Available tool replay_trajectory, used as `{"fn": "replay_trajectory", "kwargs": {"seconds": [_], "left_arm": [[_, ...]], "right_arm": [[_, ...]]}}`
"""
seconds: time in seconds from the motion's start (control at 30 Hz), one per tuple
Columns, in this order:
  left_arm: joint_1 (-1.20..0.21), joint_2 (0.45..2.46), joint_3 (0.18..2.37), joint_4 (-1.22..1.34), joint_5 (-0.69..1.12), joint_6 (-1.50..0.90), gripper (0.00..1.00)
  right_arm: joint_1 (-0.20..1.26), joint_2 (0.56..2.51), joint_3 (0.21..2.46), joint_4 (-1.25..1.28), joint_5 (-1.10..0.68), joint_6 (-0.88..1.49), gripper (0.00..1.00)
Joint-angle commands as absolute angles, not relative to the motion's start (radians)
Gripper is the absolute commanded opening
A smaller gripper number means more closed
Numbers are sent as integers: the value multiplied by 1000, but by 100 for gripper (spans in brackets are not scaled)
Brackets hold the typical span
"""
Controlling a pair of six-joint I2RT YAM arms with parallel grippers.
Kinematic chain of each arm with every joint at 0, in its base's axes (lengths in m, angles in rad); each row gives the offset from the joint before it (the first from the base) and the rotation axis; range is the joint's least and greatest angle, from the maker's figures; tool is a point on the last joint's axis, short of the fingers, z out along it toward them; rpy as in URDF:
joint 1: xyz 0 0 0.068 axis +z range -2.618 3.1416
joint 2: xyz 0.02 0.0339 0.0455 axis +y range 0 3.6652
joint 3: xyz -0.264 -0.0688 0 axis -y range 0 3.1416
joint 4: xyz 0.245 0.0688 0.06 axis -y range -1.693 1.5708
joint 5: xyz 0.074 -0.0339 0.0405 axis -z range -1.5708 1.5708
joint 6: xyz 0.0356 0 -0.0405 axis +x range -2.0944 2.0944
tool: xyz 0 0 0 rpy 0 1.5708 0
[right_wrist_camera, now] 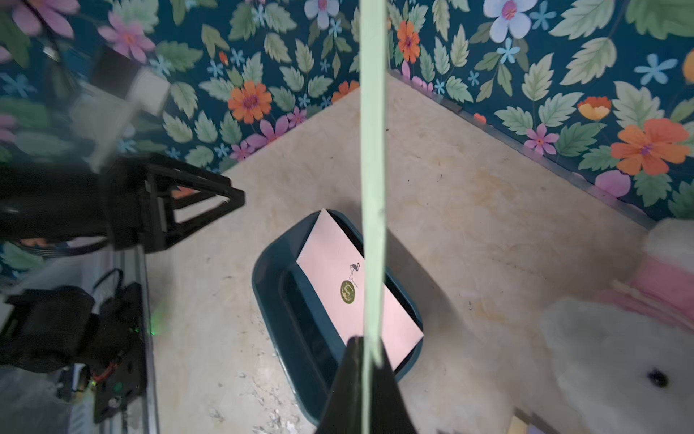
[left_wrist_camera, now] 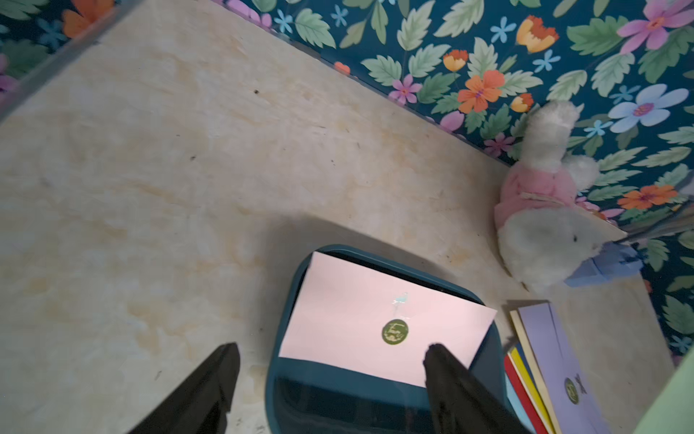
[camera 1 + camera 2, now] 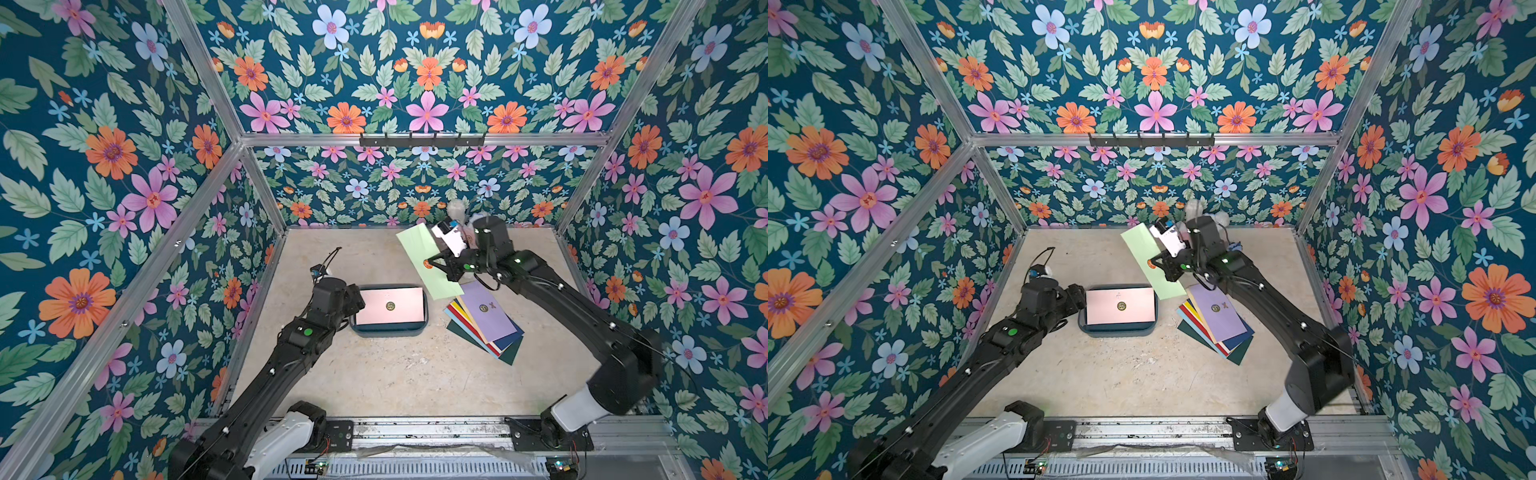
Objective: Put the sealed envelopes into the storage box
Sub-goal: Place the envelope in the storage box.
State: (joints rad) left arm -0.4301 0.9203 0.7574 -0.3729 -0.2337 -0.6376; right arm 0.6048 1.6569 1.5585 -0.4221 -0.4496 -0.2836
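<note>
Envelopes [image 3: 1214,320] in a fanned stack, lilac on top, lay on the table [image 3: 374,374] at the 3 o'clock side of the box [image 3: 386,331], which sat mid-table. A pink envelope [image 3: 390,306] lay seal-up in the box, its corners riding over the rim. At the box's 9 o'clock the left gripper [image 2: 330,351] hung with jaws spread wide and nothing between them, one finger [image 2: 450,375] above the pink envelope's edge. At the box's 1 o'clock the right gripper [image 1: 362,347] was clamped on a green envelope [image 3: 417,249], lifted off the table and tilted. A plush rabbit [image 2: 544,210] sat at the stack's 12 o'clock.
</note>
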Motion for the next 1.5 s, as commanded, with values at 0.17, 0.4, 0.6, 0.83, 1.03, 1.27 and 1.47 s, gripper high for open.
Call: {"fn": "replay_trajectory", "kwargs": {"seconds": [0.17,0.4,0.6,0.83,1.03,1.27,1.47], "left_arm": [[-425,843,820,-571,-341,-561,82],[-425,793,819,-609,-352,-521,83],[-425,778,813,-604,-360,-514,84],[-425,782,806,-578,-294,-491,84],[-425,779,803,-581,-299,-491,84],[-425,790,804,-580,-288,-487,84],[-425,800,801,-578,-271,-492,84]], "right_arm": [[745,2086,2140,-967,-301,-646,0],[826,2217,2249,-1006,-239,-763,0],[860,2232,2188,-997,-175,-818,0],[894,2246,2122,-988,-154,-869,0],[910,2256,2094,-956,-141,-857,2],[920,2261,2100,-907,-75,-810,25],[920,2239,2077,-839,-3,-794,36]]}}
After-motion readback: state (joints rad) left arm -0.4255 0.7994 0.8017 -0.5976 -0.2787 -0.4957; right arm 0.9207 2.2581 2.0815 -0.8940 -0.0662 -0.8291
